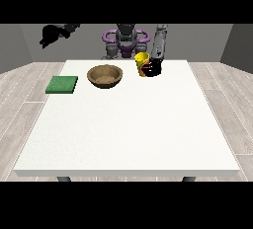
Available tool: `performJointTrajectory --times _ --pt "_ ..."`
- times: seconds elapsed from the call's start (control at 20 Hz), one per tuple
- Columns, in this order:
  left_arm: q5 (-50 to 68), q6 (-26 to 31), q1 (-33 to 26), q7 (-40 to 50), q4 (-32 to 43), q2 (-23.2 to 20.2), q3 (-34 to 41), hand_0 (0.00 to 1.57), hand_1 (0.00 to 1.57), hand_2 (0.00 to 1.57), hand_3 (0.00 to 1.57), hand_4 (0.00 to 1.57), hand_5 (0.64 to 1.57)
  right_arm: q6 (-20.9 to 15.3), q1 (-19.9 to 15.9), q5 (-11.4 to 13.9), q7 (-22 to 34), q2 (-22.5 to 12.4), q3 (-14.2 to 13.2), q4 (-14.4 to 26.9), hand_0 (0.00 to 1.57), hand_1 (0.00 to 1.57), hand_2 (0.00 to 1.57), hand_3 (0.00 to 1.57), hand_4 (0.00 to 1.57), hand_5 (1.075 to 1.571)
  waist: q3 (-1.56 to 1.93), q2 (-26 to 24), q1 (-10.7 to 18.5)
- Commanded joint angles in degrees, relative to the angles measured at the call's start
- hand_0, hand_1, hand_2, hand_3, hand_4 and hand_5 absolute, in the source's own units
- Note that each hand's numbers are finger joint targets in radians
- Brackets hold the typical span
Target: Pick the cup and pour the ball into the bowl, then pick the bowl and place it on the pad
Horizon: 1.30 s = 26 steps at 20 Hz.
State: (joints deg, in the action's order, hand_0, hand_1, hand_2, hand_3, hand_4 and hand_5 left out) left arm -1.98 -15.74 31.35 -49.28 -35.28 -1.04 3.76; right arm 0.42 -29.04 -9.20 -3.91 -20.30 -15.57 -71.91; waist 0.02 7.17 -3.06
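A yellow cup point(141, 61) stands at the table's far edge, right of centre, with the hand at the view's right point(153, 67) wrapped round its side. No ball shows from this angle. A brown wooden bowl point(105, 75) sits upright to the cup's left, a short gap between them. Further left lies a flat green pad point(62, 84) near the table's left edge. The hand at the view's left point(49, 36) hangs raised in the air beyond the table's far left corner, away from every object.
The white table point(128, 129) stretches wide toward the camera in front of the objects. The robot's torso point(125, 38) stands behind the far edge. Wooden floor surrounds the table.
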Motion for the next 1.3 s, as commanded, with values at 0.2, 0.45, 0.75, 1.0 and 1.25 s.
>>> performJointTrajectory --times 0.2,0.45,0.75,1.0,1.25 --pt "-7.1 -8.5 8.4 9.6 -2.3 -1.5 -4.1 1.35 1.35 1.57 1.57 1.32 1.209 0.6 -0.2 0.9 -4.4 -1.0 -1.0 5.1 0.0 0.0 0.39 0.66 0.55 1.57 0.0 0.5 0.8" --pt "-8.3 -10.1 13.0 12.9 -0.9 -3.9 -2.6 1.35 1.35 1.57 1.57 1.32 1.209 3.4 -3.1 -2.0 -3.3 -3.5 -2.6 4.5 0.0 0.0 0.33 0.65 0.54 1.569 -0.03 2.7 -2.3" --pt "-20.1 -23.5 16.6 21.7 5.8 -5.1 -8.5 1.4 1.4 1.57 1.57 1.49 1.267 4.3 -2.0 -0.8 -3.3 0.3 1.9 2.1 0.0 0.0 0.35 0.69 0.54 1.568 0.02 1.6 -8.2" --pt "-32.1 -30.6 20.5 30.7 10.9 -5.1 -16.4 1.5 1.5 1.57 1.57 1.49 1.293 5.0 -4.8 -1.9 -3.5 -1.8 -0.5 6.4 0.0 0.0 0.35 0.66 0.54 1.568 0.09 1.6 -7.3" --pt "-42.6 -33.6 27.0 41.9 16.6 -6.6 -22.2 1.54 1.54 1.57 1.57 1.49 1.341 6.1 -4.5 -0.9 -5.4 -2.3 -0.2 9.9 0.0 0.0 0.36 0.68 0.54 1.566 0.13 0.3 -6.5"
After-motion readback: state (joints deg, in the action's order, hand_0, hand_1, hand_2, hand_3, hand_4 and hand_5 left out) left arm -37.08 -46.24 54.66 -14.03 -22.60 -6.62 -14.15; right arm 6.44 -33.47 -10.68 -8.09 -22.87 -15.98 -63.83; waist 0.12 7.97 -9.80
